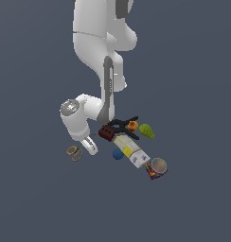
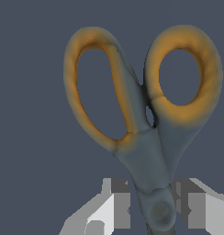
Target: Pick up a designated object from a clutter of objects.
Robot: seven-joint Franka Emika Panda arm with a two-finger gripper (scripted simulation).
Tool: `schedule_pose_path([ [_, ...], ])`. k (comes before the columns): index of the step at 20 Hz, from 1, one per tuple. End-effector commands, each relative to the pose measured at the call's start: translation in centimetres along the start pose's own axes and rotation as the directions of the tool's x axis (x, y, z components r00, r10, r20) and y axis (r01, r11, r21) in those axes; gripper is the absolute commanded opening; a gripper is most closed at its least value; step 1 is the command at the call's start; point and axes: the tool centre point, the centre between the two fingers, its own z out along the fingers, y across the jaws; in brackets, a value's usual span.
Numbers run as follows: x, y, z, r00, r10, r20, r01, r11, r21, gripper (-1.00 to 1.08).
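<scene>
In the exterior view we see no table edge or corner, only one flat grey ground, so we place things against each other. The scissors (image 1: 75, 152) lie apart from the clutter, toward the exterior view's left, and our gripper (image 1: 89, 146) is down just beside them; whether it has them we cannot tell from here. The clutter sits toward the exterior view's right: black clamp (image 1: 121, 125), dark red block (image 1: 106, 133), orange fruit (image 1: 133, 125), green pear (image 1: 146, 131), blue ball (image 1: 118, 154), white-yellow box (image 1: 131, 151). The clear cup (image 1: 158, 166) is the only container, and we cannot make out anything inside it.

In the wrist view the scissors (image 2: 146, 119) fill the frame, orange loops away from us. Our gripper (image 2: 153, 202) stands part open, one finger (image 2: 117, 202) on each side of the pivot; contact is unclear. We judge the scissors light, stiff, thin and smooth, likely to swivel, so the thick neck at the pivot is the place to pinch.
</scene>
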Motion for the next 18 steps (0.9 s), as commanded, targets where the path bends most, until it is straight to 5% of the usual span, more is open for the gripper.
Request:
schedule_pose_path([
  [1,-0.1,-0.2,0.2,1.0,-0.004,0.001,0.004,1.0,0.0,-1.0],
  [18,-1.4,0.5,-5.6,1.0,0.001,0.0,-0.001,1.0,0.001,-1.0],
])
